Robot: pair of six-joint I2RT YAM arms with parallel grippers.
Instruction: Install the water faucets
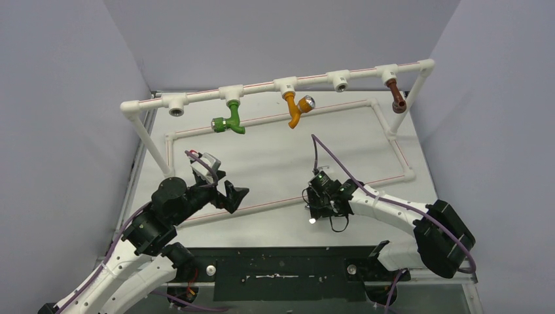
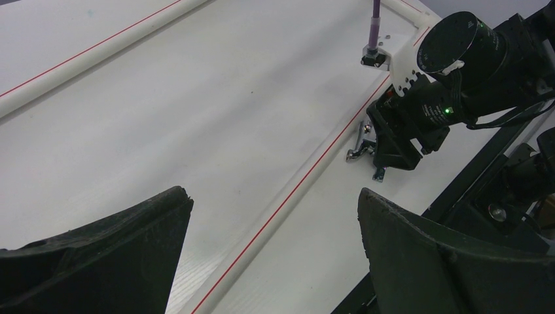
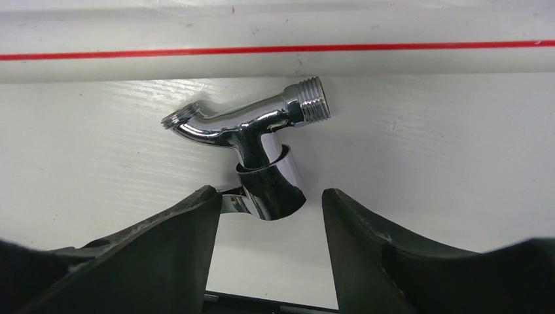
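Your table (image 1: 275,150) carries a white pipe frame (image 1: 262,88). From the tees of its raised rail hang a green faucet (image 1: 229,121), an orange faucet (image 1: 294,108) and a brown faucet (image 1: 396,97). Your left gripper (image 2: 275,194) hovers over the table, fingers spread wide, holding nothing. Your right gripper (image 3: 268,193) is low, fingers apart either side of the chrome faucet (image 3: 242,127) handle, with a gap showing on one side. That faucet lies on the table just beside the red-lined pipe (image 3: 275,59).
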